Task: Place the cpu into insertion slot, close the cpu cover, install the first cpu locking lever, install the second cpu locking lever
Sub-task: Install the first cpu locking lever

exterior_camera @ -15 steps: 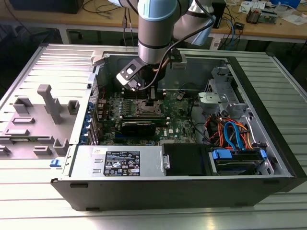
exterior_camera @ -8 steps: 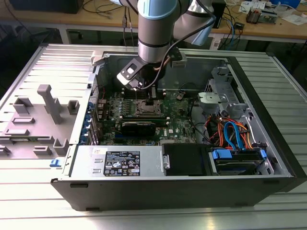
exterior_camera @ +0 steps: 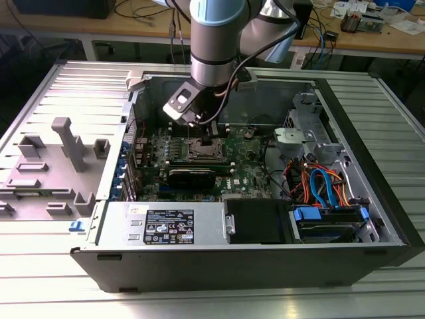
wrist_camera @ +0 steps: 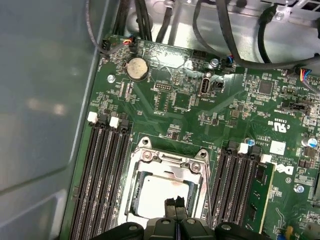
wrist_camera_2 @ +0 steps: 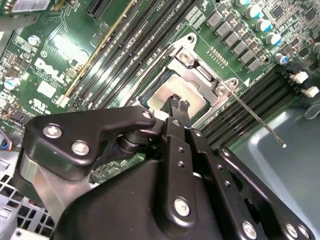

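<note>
With the gripper (wrist_camera_2: 178,105) closed, empty, just over the cpu (wrist_camera_2: 192,95) seated in the insertion slot (wrist_camera: 135,192) beneath the cpu cover (wrist_camera_2: 197,70), the chip could be scratched if pressed too hard.

A robotics or electronics lab. A grey-and-blue jointed robot arm (exterior_camera: 212,40) reaches down into an open black desktop computer case (exterior_camera: 252,262) lying on its side, its green circuit board (exterior_camera: 247,169) exposed. The case rests on a ribbed aluminium surface (exterior_camera: 60,296) beside grey plastic holding fixtures (exterior_camera: 70,143). Behind runs a long wooden surface (exterior_camera: 143,30) strewn with loose dark cables (exterior_camera: 147,11) and small electronic parts (exterior_camera: 358,20).
</note>
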Robot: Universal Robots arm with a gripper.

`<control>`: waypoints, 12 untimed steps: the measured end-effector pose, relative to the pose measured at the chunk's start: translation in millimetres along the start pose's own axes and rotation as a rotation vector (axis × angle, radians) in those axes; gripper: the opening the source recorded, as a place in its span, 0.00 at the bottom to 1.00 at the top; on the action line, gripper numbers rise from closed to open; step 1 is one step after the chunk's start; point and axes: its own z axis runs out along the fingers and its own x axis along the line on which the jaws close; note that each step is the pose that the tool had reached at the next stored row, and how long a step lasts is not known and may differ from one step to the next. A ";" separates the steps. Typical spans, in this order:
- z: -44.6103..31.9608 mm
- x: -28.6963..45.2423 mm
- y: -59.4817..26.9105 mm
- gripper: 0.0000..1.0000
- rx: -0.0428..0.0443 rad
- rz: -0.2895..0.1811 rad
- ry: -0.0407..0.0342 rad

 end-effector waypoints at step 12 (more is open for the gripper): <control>-8.2 0.3 -0.5 0.11 0.0032 -0.159 0.0051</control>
